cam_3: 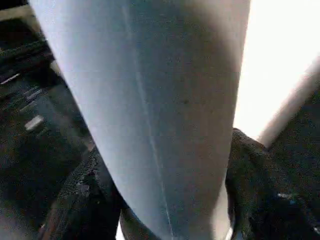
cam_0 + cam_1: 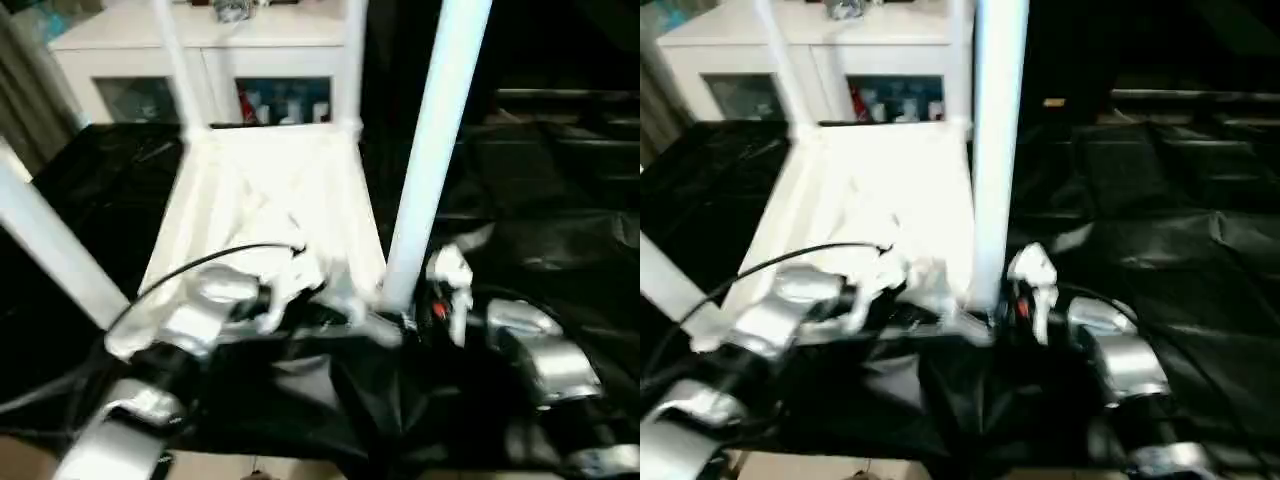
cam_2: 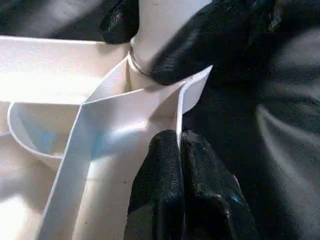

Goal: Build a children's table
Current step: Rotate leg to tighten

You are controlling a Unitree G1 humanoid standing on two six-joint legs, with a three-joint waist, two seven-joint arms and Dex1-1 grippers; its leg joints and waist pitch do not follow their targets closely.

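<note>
The children's table lies upside down on a black sheet, and its white tabletop shows the ribbed underside. Two legs stand in the far corner sockets, one on the left and one on the right. A third leg slants at the near left. The fourth leg stands in the near right corner. My left gripper is shut on the tabletop's thin rim wall right beside that corner. My right gripper clasps the base of this leg, with one black finger on each side.
A white cabinet with glass-fronted shelves stands behind the tabletop's far edge. The crinkled black sheet spreads out to the right and left. A black cable arcs over my left forearm.
</note>
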